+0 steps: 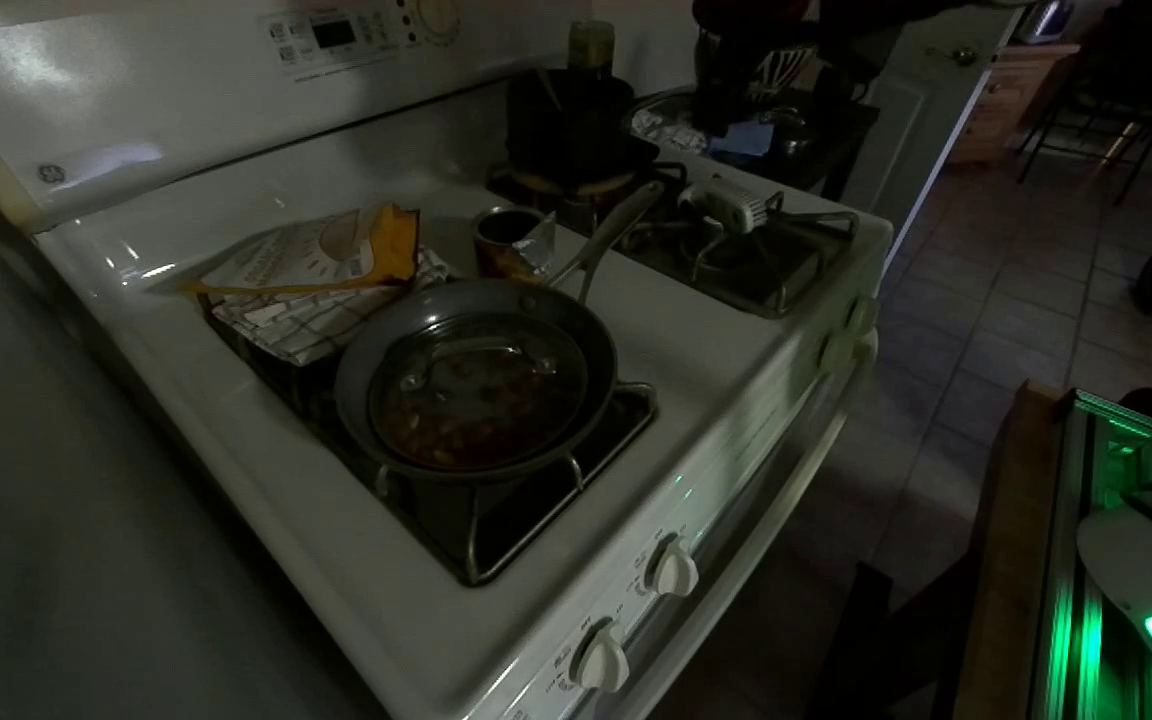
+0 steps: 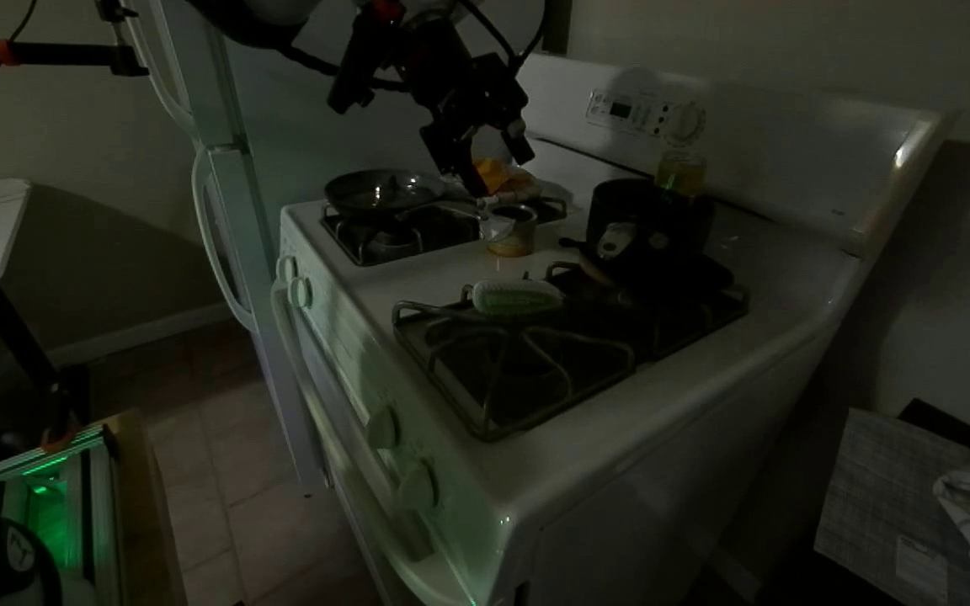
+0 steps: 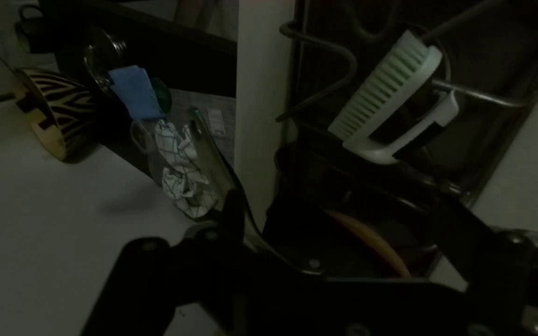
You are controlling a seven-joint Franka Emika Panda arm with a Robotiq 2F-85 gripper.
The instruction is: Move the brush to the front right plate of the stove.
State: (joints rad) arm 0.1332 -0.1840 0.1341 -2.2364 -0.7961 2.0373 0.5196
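A white brush [image 1: 726, 205] with pale bristles and a loop handle lies on its side on the right-hand grate, over the front right plate of the stove [image 1: 758, 268]. An exterior view puts this brush [image 2: 519, 300] at the grate's inner edge, with bare bars of the front right plate [image 2: 527, 370] beside it. My gripper [image 2: 498, 170] hangs well above the stove, fingers spread and nothing between them. In the wrist view the open gripper [image 3: 341, 200] comes in from the bottom, dimly lit, and the brush [image 3: 385, 93] appears beyond the fingertips, apart from them.
A dark pot [image 2: 628, 210] with long utensils stands on the rear right burner, a jar [image 2: 680, 174] behind it. An opened can [image 1: 508, 238] sits mid-stove. On the left are a lidded frying pan [image 1: 476, 400], its handle pointing inward, and a packet [image 1: 316, 252] on a cloth.
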